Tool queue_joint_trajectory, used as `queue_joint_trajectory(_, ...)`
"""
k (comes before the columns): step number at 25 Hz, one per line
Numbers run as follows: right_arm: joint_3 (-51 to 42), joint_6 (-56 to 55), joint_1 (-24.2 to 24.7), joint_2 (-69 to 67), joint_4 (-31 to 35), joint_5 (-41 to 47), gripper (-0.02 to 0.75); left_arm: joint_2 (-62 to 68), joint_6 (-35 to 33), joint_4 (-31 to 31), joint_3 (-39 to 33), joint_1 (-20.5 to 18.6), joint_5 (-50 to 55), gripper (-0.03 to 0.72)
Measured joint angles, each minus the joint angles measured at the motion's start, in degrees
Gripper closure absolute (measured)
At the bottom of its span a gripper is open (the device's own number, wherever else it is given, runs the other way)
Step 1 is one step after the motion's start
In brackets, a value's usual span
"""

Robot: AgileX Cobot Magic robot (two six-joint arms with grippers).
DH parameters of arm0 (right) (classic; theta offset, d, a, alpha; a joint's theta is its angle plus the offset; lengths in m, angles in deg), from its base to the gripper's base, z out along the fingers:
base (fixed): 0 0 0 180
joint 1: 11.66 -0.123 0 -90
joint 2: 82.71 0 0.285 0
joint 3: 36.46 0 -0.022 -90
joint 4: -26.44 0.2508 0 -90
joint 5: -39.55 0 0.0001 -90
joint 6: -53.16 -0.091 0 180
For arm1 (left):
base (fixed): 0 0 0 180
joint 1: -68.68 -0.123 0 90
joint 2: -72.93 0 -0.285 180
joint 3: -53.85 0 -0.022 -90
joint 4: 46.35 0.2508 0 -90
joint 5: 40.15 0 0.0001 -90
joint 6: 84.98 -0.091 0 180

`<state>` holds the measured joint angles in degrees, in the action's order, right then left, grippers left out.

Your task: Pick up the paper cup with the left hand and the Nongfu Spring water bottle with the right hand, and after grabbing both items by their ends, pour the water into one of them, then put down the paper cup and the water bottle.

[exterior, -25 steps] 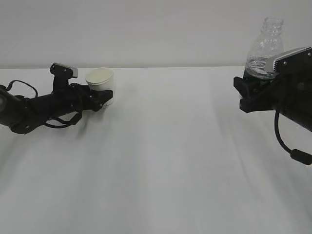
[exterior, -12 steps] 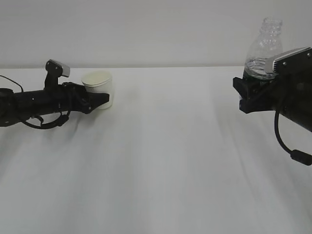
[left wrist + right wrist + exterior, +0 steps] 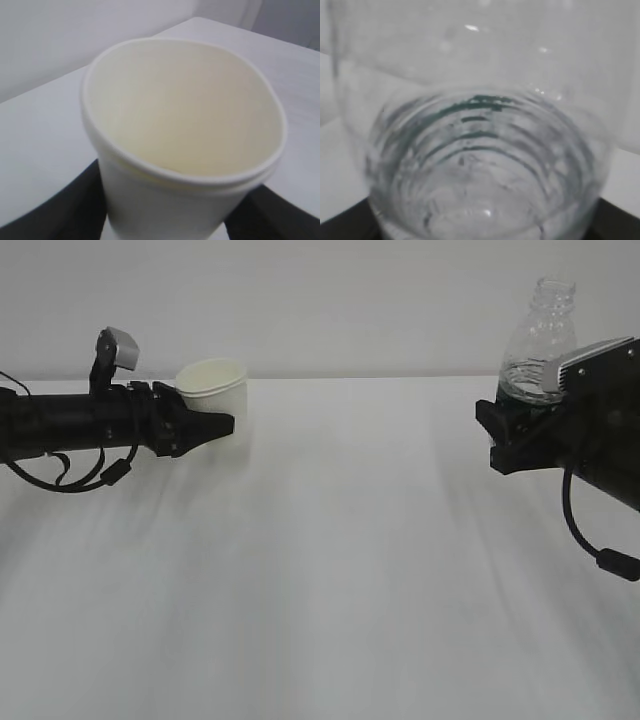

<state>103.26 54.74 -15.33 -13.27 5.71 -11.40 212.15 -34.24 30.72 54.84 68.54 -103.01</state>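
White paper cup (image 3: 213,398) sits clamped in the left hand (image 3: 205,426), whose 2 black fingers (image 3: 60,210) press its lower wall from either side; the cup is upright, its cream inside facing up, lifted clear of the white table (image 3: 330,570). Across the table, well apart from the cup, the right hand (image 3: 505,435) is closed around the lower part of the Nongfu Spring water bottle (image 3: 540,340), which stands upright with its uncapped neck at the top. Through its ribbed clear wall the right wrist view shows thin dark green streaks. Between cup and bottle the tabletop lies bare, and the table's far edge runs just behind the cup.
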Motion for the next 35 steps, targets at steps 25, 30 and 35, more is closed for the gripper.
queue_joint_trajectory(25, 0.0, 0.0, 0.0, 5.72, -4.37, 3.9, 0.265, -4.27, 2.88, 4.67, 0.0, 17.05, -3.65, 0.25)
queue_joint_trajectory(30, 0.0, 0.0, 0.0, 6.84, -6.56, 6.18, 0.265, -4.27, 3.09, 4.57, 0.0, 21.19, -3.01, 0.251)
queue_joint_trajectory(35, 0.0, 0.0, 0.0, 7.65, -8.77, 7.87, 0.265, -4.27, 3.12, 3.89, 0.0, 24.41, -1.31, 0.251)
